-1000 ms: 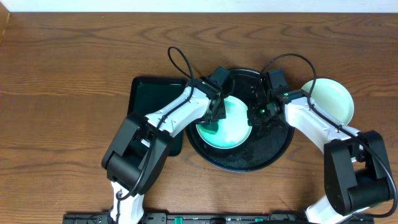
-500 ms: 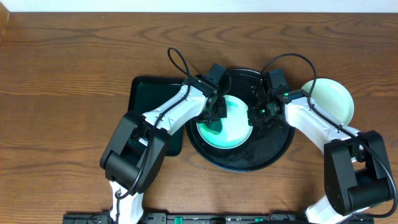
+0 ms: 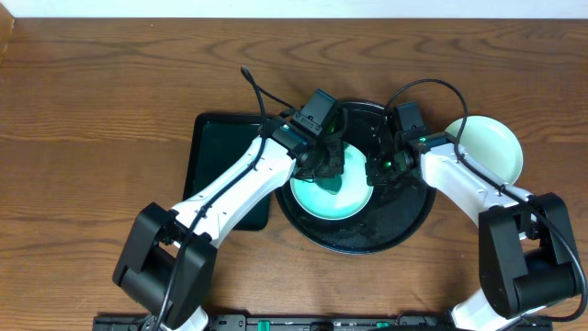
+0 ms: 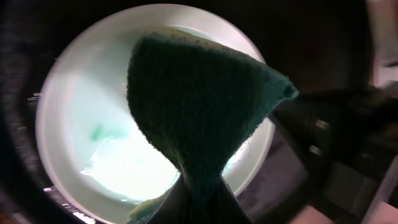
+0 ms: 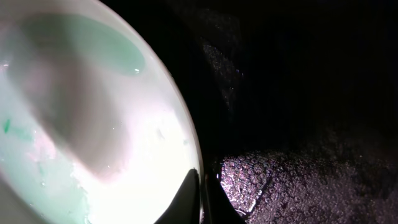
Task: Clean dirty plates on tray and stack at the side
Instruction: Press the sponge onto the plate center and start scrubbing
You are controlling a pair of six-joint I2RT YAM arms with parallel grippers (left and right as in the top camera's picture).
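- A dark green rectangular tray (image 3: pixel 207 152) lay at the left on the wooden table (image 3: pixel 92 92), just beside the round black tray (image 3: pixel 367 237).
- The white left arm (image 3: pixel 243 179) reached diagonally across the green tray's right side and hid that part from the overhead camera.
- A black cable (image 3: pixel 253 83) rose in a loop from this arm's wrist.
- The left gripper (image 3: pixel 326 164) was clamped tight on a green pad (image 4: pixel 199 106) and hung over the upper left of the dirty plate (image 3: pixel 347 198), covering its rim there.
- From the left wrist, the pad draped across the middle of the plate and blocked much of it.
- Whether the pad touched the glaze could not be told.
- The dirty plate sat inside the black tray, left of centre, with a small green smear (image 4: pixel 99 132) showing on its pale glossy floor.
- The black tray's speckled, wet-looking floor (image 5: pixel 298 186) lay bare to the right of and below the plate.
- The right gripper (image 3: pixel 381 168) met the plate's right edge from the tray's upper right.
- Its wrist camera showed the fingertips (image 5: pixel 186 190) drawn narrow, closed together at the rim.
- A second plate (image 3: pixel 491 147), pale and unmarked, rested on the table just outside the black tray's right rim, partly overlapped by the right arm (image 3: pixel 459 179).
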